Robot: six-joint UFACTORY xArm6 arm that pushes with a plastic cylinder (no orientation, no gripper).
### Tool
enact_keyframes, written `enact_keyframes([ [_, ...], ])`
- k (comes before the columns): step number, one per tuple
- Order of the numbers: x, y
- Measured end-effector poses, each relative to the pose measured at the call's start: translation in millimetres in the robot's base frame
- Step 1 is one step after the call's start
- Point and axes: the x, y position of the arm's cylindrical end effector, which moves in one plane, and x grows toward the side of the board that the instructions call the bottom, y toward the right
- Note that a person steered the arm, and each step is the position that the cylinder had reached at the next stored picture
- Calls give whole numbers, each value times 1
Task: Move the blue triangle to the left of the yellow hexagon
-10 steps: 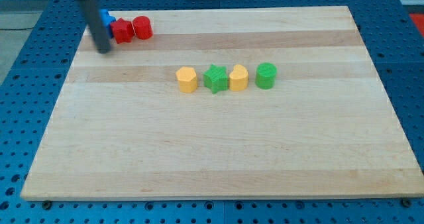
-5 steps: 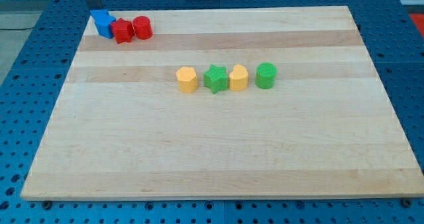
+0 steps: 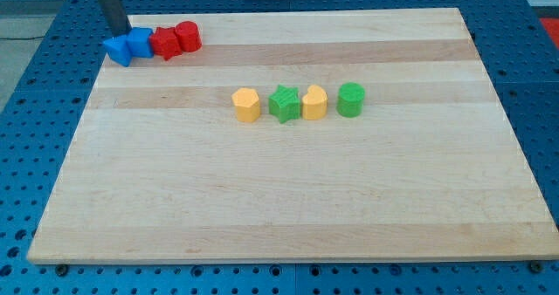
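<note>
Presently, the single camera view shows a wooden board point(image 3: 288, 199) on a blue perforated table point(image 3: 26, 94). My tip point(image 3: 119, 31) stands at the board's top-left corner, just above and touching, or very nearly touching, the leftmost blue block. The rod carries no jaws, so there is nothing to open or close and nothing is held; it can only push.

Two blue blocks sit at that corner in a row with two red ones. The leftmost, taken to be the blue triangle point(image 3: 118, 51), lies at the board's very edge; its shape is not clearly resolved. Beside it, touching, is a second blue block point(image 3: 140, 43), then a red block point(image 3: 164, 44) and a red cylinder point(image 3: 188, 37).

The yellow hexagon point(image 3: 246, 105) sits near the board's middle, well apart from the triangle, at the left end of a row with a green star point(image 3: 283, 104), a second yellow block point(image 3: 314, 103) and a green cylinder point(image 3: 351, 99).

Judgement on handling: the triangle appears small, rigid and light, probably plastic, and should slide easily on smooth wood. It may rotate if pushed off-centre. Contact is best made square on the face turned away from the hexagon, its upper-left side, clear of the neighbouring blue block. Proximity to the edge is a risk.
</note>
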Motion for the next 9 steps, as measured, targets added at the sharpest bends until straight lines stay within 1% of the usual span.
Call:
enact_keyframes([
  [2,35,-2],
  [5,62,-37],
  [7,113,-8],
  [8,130,-28],
  [9,159,-17],
])
